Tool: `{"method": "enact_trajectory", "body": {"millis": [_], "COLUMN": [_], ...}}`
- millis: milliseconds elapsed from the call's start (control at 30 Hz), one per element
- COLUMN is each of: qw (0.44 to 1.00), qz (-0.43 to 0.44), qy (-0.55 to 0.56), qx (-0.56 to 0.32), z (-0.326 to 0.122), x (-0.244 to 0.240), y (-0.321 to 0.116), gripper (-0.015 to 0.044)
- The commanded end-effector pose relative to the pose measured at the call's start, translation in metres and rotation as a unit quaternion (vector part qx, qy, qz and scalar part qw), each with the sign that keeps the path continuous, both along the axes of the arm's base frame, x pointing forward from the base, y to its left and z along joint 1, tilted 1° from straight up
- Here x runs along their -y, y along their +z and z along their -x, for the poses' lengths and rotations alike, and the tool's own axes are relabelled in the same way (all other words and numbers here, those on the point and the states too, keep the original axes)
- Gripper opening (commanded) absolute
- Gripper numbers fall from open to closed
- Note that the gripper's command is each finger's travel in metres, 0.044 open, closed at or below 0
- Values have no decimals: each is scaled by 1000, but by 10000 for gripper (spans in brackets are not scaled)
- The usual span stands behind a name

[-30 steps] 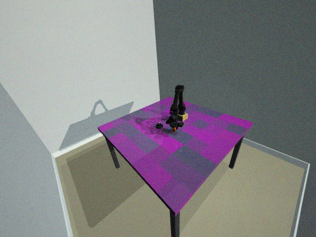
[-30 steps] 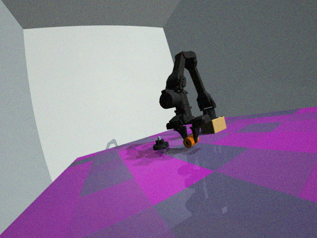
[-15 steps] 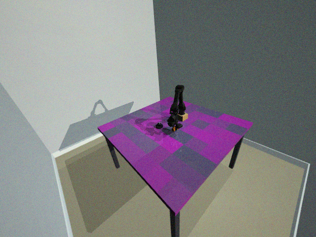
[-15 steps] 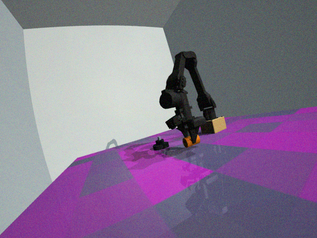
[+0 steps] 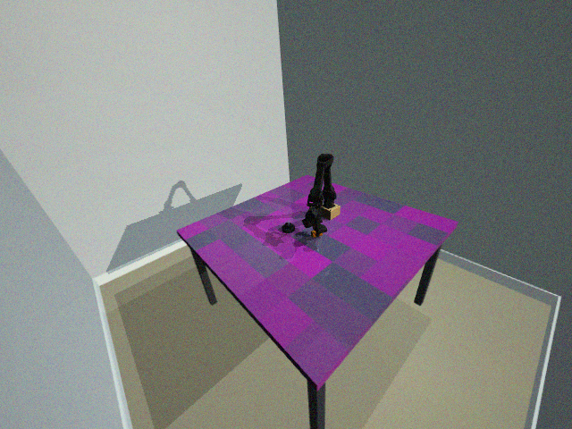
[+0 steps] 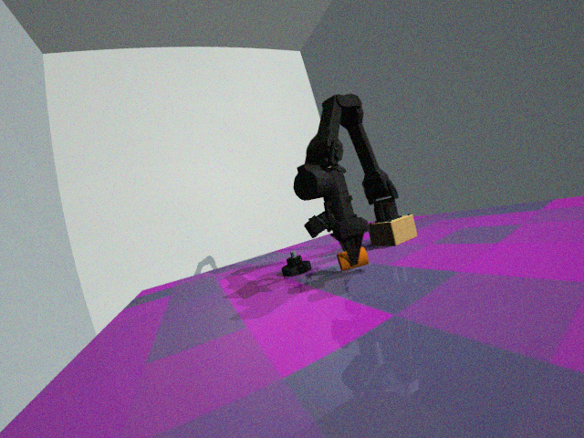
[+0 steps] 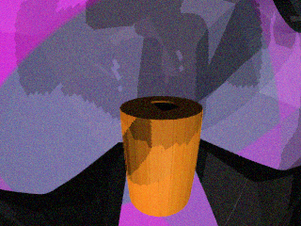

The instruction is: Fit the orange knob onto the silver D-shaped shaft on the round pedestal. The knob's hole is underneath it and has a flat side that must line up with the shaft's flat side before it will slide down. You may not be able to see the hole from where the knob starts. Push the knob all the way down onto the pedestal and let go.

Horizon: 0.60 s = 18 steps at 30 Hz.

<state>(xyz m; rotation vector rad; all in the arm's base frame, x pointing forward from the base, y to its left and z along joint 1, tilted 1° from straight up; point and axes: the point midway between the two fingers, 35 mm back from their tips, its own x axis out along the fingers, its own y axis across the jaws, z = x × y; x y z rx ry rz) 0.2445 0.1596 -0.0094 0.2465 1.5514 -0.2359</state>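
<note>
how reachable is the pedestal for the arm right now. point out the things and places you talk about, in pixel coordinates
Probably yes: the round pedestal (image 5: 288,228) (image 6: 296,267) stands close beside the gripper (image 5: 316,231) (image 6: 353,264) (image 7: 161,160), nothing visible between them, though the orange knob (image 5: 315,233) (image 6: 359,258) (image 7: 162,160) fills its fingers.
</note>
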Motion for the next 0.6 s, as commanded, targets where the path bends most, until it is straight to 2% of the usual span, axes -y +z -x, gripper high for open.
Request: {"method": "enact_trajectory", "body": {"millis": [0,133,333,567], "qw": [998,992,990,967], "qz": [0,0,0,-2], "qy": [-66,-124,-138,-255], "qx": [2,2,2,1], "z": [-1,-1,-1,-1], "x": [0,0,0,0], "y": [1,1,1,1], "gripper": [179,179,179,179]}}
